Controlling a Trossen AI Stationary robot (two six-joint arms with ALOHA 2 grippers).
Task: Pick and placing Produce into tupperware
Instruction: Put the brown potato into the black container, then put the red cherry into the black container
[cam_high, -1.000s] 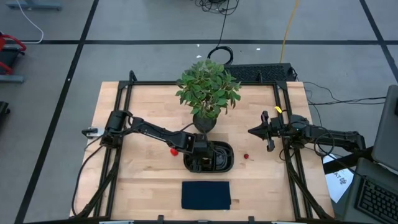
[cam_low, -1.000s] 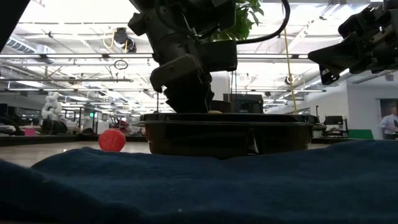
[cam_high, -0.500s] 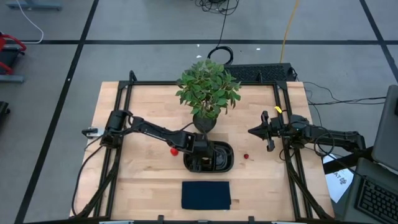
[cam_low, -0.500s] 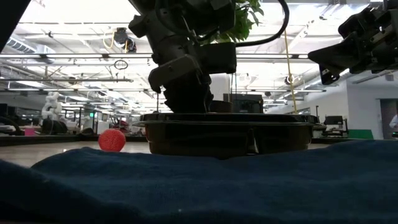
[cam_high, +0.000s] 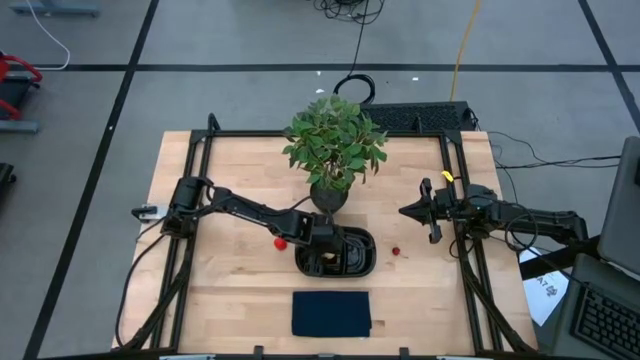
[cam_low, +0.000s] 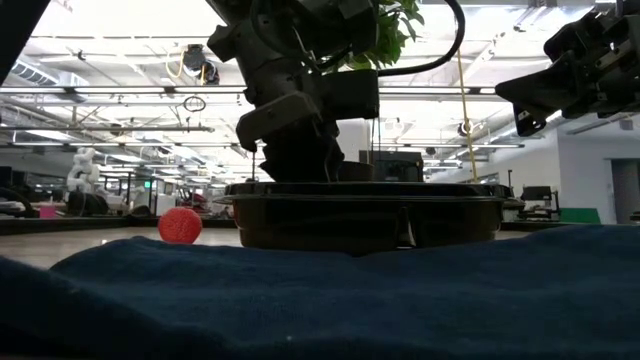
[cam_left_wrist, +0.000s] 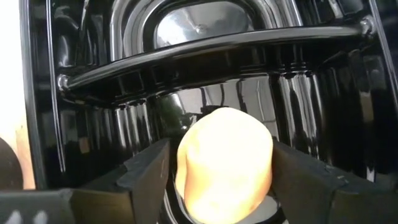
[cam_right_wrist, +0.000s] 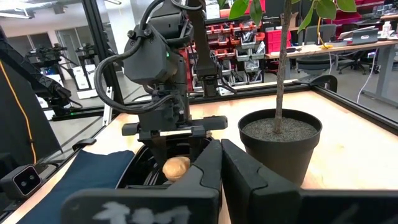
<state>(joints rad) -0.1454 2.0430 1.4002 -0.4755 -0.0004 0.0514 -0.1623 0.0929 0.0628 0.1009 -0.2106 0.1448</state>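
The left tool (cam_left_wrist: 225, 180) held its open fingers around one yellow-orange piece (cam_left_wrist: 224, 163) low inside the black tupperware (cam_high: 352, 257). One red strawberry-like piece (cam_high: 280, 241) lay just beside the container on the worktop (cam_high: 240, 290); one small dark berry (cam_high: 396, 252) lay on its other side. The right tool (cam_right_wrist: 220, 163), fingers together, waited near the worktop's edge.

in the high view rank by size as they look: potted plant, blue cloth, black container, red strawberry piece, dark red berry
1. potted plant
2. black container and blue cloth, too alike to rank
3. red strawberry piece
4. dark red berry
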